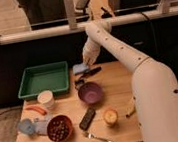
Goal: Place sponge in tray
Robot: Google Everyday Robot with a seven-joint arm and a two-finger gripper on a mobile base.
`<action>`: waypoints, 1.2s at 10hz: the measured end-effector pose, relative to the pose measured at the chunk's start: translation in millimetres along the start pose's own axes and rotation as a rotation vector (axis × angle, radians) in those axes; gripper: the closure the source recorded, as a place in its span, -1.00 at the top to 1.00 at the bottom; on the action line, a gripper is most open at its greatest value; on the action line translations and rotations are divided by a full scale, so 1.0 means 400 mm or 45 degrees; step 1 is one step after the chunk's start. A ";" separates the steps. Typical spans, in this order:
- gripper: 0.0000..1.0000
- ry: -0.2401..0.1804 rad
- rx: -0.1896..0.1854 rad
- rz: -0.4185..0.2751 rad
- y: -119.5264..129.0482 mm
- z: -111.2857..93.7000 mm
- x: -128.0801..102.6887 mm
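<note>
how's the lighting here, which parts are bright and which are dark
Camera view: warm, even light on the wooden table; dark band behind it; the tool, shut on the small light-blue soft sponge by the large green plastic tray, is well lit.

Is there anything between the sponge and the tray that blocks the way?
Nothing visible does. The claw holds the sponge just right of the tray; only the tray's low right wall lies between. The black tool and purple bowl sit nearer the camera, off that path.
</note>
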 end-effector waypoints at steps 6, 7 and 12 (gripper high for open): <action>-0.92 0.027 0.011 -0.075 -0.111 0.041 -0.023; -0.92 0.021 0.010 -0.105 -0.139 0.049 -0.028; -0.92 0.000 -0.037 -0.216 -0.238 0.092 -0.050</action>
